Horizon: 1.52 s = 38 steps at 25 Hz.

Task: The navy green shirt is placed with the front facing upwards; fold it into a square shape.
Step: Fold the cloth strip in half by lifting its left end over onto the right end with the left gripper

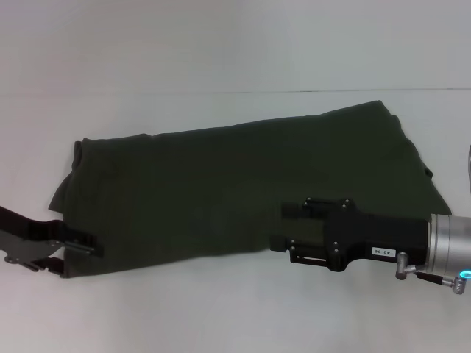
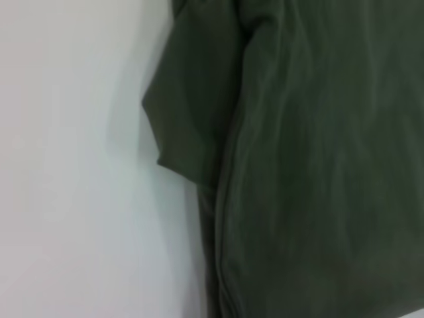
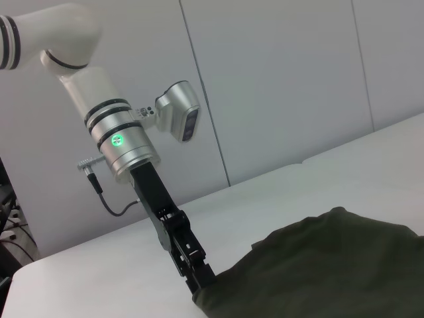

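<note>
Nearest, the right tool [image 1: 283, 229] hovers over the navy green shirt [image 1: 221, 184], fingers spread. Left tool [image 1: 87, 246] is open just above its near-left corner. Shirt lies folded mid white desk [image 1: 235, 44]; pale wall panels [image 3: 278, 79] behind.

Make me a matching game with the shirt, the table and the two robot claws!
Things:
1. navy green shirt
2. table
3. left claw
4. right claw

Places or colours:
A. white
B. at the shirt's left near corner
C. dark olive, folded into a long band
D. over the shirt's near edge, toward the right

Pairs: 1-C, 2-A, 3-B, 4-D
</note>
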Each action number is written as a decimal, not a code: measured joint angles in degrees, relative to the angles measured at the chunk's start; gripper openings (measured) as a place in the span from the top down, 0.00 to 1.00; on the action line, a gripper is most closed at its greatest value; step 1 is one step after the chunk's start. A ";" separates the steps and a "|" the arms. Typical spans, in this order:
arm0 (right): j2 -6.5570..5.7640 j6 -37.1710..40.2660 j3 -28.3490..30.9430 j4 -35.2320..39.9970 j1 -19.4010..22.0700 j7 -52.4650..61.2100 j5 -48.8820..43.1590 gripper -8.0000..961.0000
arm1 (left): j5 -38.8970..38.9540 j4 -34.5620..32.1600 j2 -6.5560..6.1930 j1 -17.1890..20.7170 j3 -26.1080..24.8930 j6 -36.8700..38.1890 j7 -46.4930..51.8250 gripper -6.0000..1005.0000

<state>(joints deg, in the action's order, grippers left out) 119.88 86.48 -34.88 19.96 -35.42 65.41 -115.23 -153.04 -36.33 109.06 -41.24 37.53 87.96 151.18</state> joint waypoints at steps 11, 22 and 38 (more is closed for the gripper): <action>0.00 0.33 -0.02 -0.06 0.23 -0.02 0.04 0.27 | -0.83 0.10 -0.59 -0.49 0.25 -0.72 0.06 0.11; 0.00 0.36 -0.01 0.06 0.13 -0.20 0.35 0.27 | -0.95 -0.24 -0.30 0.23 0.38 -0.79 0.04 0.11; 0.00 0.70 -0.01 0.00 0.25 -0.21 0.36 0.28 | -0.94 -0.16 0.65 -0.24 0.79 -1.39 -0.11 0.11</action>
<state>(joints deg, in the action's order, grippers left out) 119.88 87.18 -34.89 19.97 -35.16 65.20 -114.87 -153.99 -36.49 109.72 -41.48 38.33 86.57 151.06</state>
